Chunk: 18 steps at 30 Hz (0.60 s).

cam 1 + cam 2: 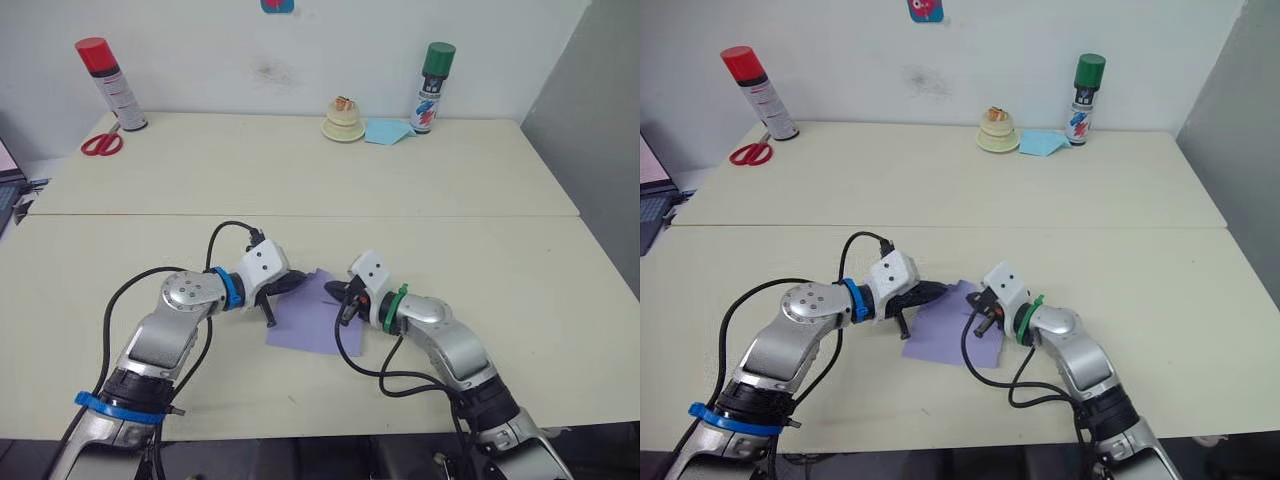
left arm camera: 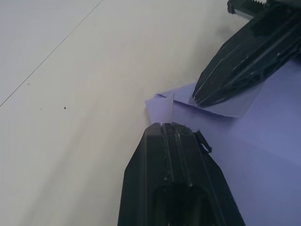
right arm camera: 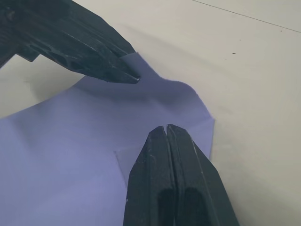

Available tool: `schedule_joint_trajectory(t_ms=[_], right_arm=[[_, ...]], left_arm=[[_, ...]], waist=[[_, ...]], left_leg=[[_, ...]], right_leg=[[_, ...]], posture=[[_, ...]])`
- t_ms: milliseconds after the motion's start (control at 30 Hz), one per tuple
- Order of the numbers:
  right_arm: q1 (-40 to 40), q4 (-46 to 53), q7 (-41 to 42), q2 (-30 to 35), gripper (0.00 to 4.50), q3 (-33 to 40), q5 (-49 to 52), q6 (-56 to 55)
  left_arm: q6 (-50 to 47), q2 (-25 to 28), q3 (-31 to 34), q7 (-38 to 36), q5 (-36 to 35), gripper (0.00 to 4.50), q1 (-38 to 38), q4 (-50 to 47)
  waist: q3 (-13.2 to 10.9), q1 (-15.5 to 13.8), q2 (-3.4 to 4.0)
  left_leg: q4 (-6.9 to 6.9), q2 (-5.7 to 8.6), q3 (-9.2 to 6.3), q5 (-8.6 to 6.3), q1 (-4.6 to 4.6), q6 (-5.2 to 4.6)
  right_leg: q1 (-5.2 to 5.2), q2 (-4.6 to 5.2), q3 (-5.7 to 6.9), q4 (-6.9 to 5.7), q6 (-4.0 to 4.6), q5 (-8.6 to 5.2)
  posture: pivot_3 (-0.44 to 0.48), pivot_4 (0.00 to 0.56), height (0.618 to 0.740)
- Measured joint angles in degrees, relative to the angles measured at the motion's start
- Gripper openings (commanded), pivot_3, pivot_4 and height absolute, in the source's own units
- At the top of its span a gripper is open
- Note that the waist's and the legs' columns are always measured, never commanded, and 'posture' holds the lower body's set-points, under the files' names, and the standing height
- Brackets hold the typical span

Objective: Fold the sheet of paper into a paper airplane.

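Your paper (image 1: pixel 318 318) lies on the near part of the counter (image 1: pixel 500 260), between the two arms. Your left pincer (image 1: pixel 283 288) and right pincer (image 1: pixel 343 299) both have their fingers pressed together, tips at the paper's far edge, the left holding a corner a little raised, the right at a turned-over flap. It looks like an early fold; no wedge shape yet.

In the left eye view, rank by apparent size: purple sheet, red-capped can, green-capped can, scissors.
1. sheet of paper
2. red-capped can and green-capped can: about alike, not ranked
3. scissors
The sheet lies nearer the camera, which flatters it.
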State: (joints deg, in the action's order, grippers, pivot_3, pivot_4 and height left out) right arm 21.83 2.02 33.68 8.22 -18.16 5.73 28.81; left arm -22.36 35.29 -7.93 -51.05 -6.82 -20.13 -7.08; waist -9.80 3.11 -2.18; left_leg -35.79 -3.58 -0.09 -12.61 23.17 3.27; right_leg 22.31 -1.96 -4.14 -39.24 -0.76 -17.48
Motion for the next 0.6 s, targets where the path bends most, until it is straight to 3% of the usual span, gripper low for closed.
schedule_joint_trajectory(t_ms=[600], right_arm=[[-2.8, 1.0, 1.2, 2.9, 0.00, -1.4, -0.3, -1.0]], left_arm=[[1.7, 0.2, -1.5, 1.4, 2.8, 0.01, 1.4, -1.6]], waist=[[0.0, 0.0, 0.00]], left_leg=[[-0.06, -0.01, 0.01, 0.00, -0.04, 0.00]], right_leg=[[0.00, 0.00, -0.01, -0.10, 0.00, 0.00]], posture=[[0.000, 0.150, 0.737]])
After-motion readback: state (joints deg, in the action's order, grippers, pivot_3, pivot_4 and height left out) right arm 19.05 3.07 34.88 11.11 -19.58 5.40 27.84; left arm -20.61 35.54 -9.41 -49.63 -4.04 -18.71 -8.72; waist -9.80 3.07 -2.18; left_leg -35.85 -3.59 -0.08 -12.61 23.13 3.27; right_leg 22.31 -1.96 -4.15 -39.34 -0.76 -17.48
